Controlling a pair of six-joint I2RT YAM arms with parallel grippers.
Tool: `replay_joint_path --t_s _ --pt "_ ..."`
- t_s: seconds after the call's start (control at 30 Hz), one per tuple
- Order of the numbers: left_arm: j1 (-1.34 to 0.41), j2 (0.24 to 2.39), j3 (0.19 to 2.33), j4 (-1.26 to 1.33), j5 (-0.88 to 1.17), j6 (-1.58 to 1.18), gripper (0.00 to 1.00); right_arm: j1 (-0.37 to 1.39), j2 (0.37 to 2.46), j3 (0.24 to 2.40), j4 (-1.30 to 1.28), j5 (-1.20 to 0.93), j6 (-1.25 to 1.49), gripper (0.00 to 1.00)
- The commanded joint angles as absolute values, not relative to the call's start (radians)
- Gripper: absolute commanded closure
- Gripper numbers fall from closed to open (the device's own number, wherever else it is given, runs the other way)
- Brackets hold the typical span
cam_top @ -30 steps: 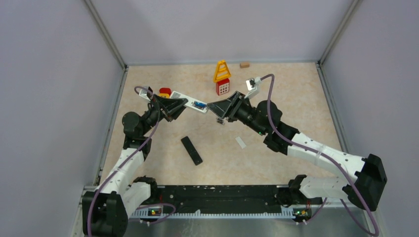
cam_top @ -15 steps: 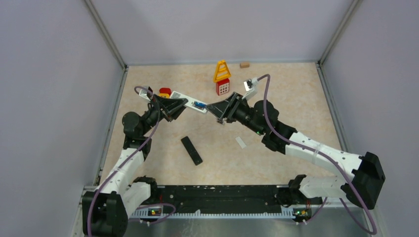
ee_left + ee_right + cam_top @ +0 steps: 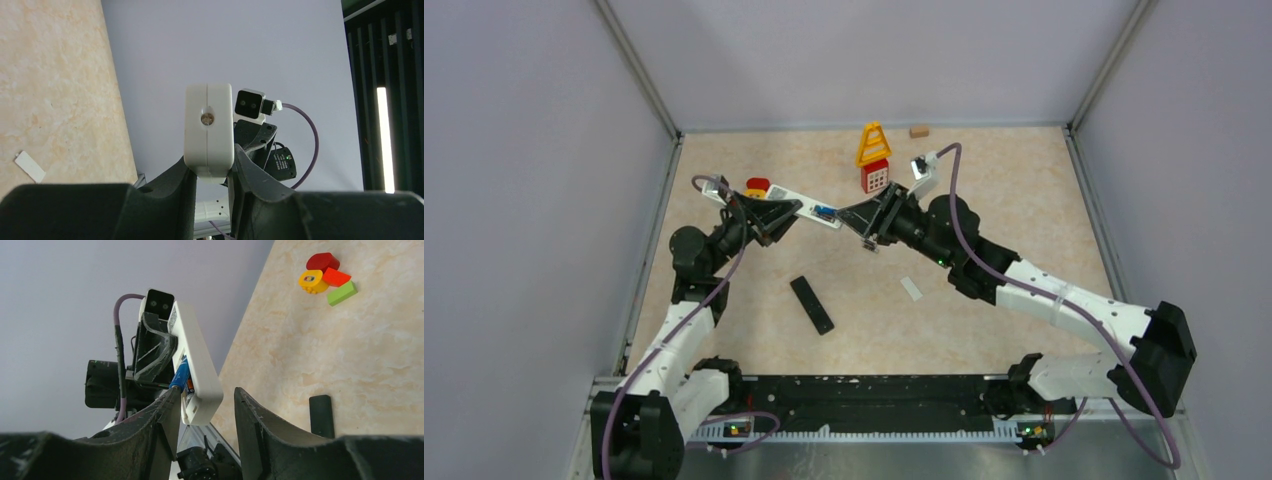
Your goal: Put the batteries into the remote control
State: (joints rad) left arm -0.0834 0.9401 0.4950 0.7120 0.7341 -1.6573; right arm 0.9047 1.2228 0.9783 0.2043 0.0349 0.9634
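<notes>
My left gripper point(image 3: 782, 212) is shut on a white remote point(image 3: 809, 207) and holds it above the table, open back up. A blue-wrapped battery point(image 3: 825, 211) lies in its compartment. In the left wrist view the remote's end point(image 3: 208, 132) sits clamped in the left gripper point(image 3: 210, 172). My right gripper point(image 3: 852, 216) is open at the remote's free end. In the right wrist view the right gripper point(image 3: 205, 395) straddles the remote point(image 3: 200, 367), and one fingertip touches the blue battery point(image 3: 181, 374). A small dark piece point(image 3: 871, 244), perhaps a battery, lies just below the right gripper.
A black remote-like bar point(image 3: 812, 305) and a small white strip point(image 3: 911, 288) lie on the table in front. Toy blocks stand behind: a yellow cone point(image 3: 873, 143) on a red block point(image 3: 875, 177), a red and yellow piece point(image 3: 757, 186), and a wooden block point(image 3: 918, 131).
My right arm has moved only slightly, keeping its open gripper at the remote's free end. The left arm and the remote have barely moved.
</notes>
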Motion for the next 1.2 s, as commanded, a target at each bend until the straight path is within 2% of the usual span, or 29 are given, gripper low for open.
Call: replay_joint_path --t_s 0.0,0.27,1.17 --pt "-0.087 0.906 0.541 0.758 0.745 -1.635 1.00 0.893 1.198 0.985 0.203 0.049 0.954 0.55" --pt "-0.086 0.908 0.543 0.752 0.721 -1.631 1.00 0.891 1.150 0.953 0.208 0.047 0.930 0.50" --pt "-0.086 0.907 0.549 0.755 0.745 -1.622 1.00 0.873 1.222 1.004 0.231 0.003 0.945 0.53"
